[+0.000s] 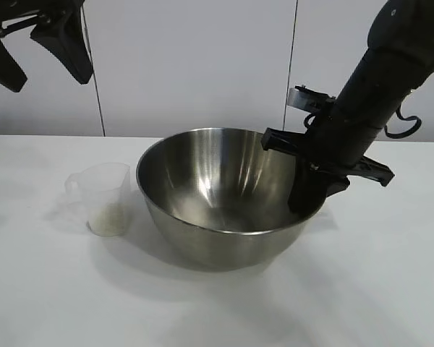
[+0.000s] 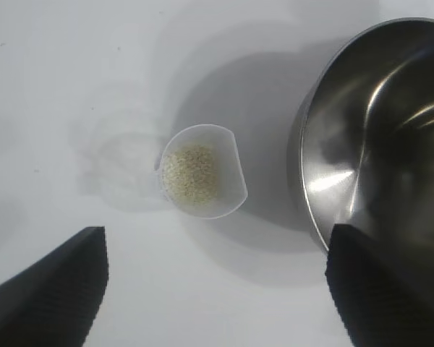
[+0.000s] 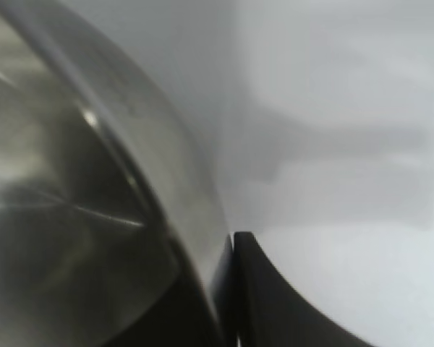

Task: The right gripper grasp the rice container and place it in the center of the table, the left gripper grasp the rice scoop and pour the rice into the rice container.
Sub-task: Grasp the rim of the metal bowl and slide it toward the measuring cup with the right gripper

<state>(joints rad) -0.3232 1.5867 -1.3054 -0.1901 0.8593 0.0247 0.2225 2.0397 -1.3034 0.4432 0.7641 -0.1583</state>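
The desk (image 1: 390,289) is a plain white top, bare apart from two vessels standing close together toward its middle. The rice container (image 1: 224,195) is the biggest thing on it: a wide steel bowl, tilted down toward its right side, empty inside as far as can be seen, not yet set flat on the desk, roughly midway between the left and right edges. That placing looks deliberate, since the task wants it central so that both arms can reach it.

The right pincer (image 1: 309,194) comes down steeply over the bowl's right-hand rim, its two black fingers pressed together on the thin steel wall, one inside and one outside. A rim pinch of this kind is probably the only hold a narrow claw can get on so broad a bowl. Whether the bowl is in its final spot I judge as likely, though the grip is not yet released.

The left pincer (image 1: 43,43) hangs high above the desk's far left corner, its fingers spread wide and empty, looking down on the scoop, seemingly waiting for its turn.

The rice scoop (image 2: 202,173) stands upright just beside the bowl on its left, not touching it, with its tab handle turned away from the bowl. The rice (image 2: 192,172) lies as a shallow cream layer in its bottom.
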